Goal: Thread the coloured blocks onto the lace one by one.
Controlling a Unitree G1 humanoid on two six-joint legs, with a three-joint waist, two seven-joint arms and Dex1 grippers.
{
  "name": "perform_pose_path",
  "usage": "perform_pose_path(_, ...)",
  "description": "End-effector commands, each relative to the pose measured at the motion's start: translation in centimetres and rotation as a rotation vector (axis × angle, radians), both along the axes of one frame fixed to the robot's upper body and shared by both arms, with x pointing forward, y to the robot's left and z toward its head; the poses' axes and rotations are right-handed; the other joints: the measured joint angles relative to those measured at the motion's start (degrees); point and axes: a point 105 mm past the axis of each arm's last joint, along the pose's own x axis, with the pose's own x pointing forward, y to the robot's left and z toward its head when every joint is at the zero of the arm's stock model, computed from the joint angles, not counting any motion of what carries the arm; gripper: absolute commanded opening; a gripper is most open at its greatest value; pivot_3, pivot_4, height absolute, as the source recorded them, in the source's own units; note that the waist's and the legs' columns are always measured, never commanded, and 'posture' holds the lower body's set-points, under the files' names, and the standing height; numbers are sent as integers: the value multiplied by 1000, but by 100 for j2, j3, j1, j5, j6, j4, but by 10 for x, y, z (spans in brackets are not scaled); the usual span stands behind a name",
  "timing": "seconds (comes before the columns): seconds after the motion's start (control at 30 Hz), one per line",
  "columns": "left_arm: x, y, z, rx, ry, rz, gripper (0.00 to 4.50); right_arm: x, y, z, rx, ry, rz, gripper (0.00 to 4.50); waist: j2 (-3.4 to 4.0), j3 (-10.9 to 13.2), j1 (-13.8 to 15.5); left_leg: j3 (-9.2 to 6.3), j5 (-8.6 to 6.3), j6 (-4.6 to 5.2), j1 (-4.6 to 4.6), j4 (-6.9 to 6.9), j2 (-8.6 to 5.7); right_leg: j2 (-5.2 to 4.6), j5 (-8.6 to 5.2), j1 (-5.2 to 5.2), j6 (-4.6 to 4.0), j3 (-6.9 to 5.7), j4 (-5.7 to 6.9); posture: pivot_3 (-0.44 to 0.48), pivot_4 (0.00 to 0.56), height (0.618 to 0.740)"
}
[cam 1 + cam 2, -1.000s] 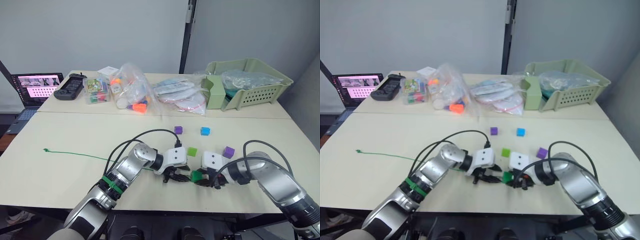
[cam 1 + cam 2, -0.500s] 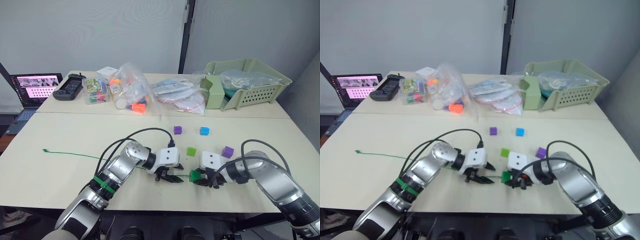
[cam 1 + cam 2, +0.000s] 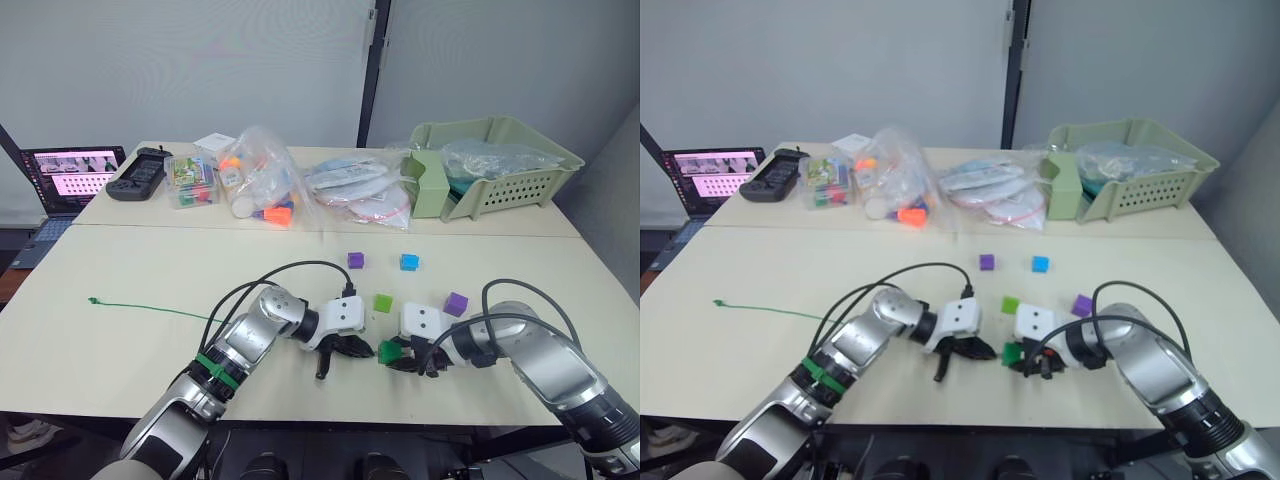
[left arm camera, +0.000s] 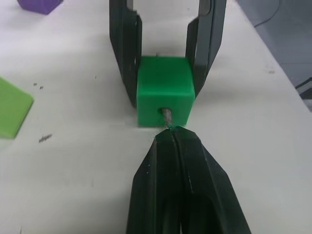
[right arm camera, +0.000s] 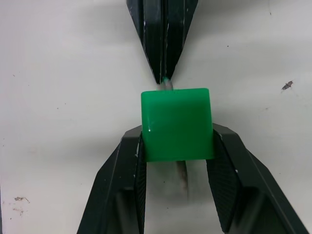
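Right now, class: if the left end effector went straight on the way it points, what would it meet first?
The dark green block, probably. The left end effector, shut on the lace tip, points at its hole; the right end effector holds that block.

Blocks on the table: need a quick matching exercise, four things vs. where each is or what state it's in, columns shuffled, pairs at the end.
Things:
1. dark green block
2. lime green block
3. blue block
4. lace

States:
A. lying loose on the table next to a purple block, behind the grippers
B. clamped between the right gripper's fingers
C. trailing across the table to the left, its tip pinched in the left gripper at the block's hole
D. lying loose just behind the two grippers

Pairs: 1-B, 2-D, 3-A, 4-C
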Motion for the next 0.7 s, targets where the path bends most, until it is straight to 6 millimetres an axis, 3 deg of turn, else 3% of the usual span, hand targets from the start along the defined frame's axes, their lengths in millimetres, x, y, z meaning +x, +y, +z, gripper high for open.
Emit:
perform_pose_path(0.03, 2, -8, 11, -41, -26, -9, 0, 0, 3, 2, 8, -9, 10, 1184, 0, 0, -2, 0, 0, 0, 0, 0, 0, 0, 0, 0, 0, 0, 0, 0, 150, 733)
perform_pose_path(0.4, 5, -17, 12, -63, -25, 18, 0, 1, 3, 3, 8, -9, 9, 1184, 0, 0, 9, 0, 0, 0, 0, 1, -1, -1, 0, 2, 0, 0, 0, 0, 150, 733)
perform_pose_path(0.67, -1, 5, 25, -77, -22, -44, 2419, 4, 2, 2, 6, -17, -5, 1184, 0, 0, -8, 0, 0, 0, 1, 0, 0, 0, 0, 0, 0, 0, 0, 0, 150, 733)
perform_pose_path(0.7, -1, 9, 27, -75, -29, -48, 2419, 3, 3, 3, 7, -14, -4, 1184, 0, 0, -15, 0, 0, 0, 1, 0, 1, 0, 0, 0, 0, 0, 0, 0, 150, 733)
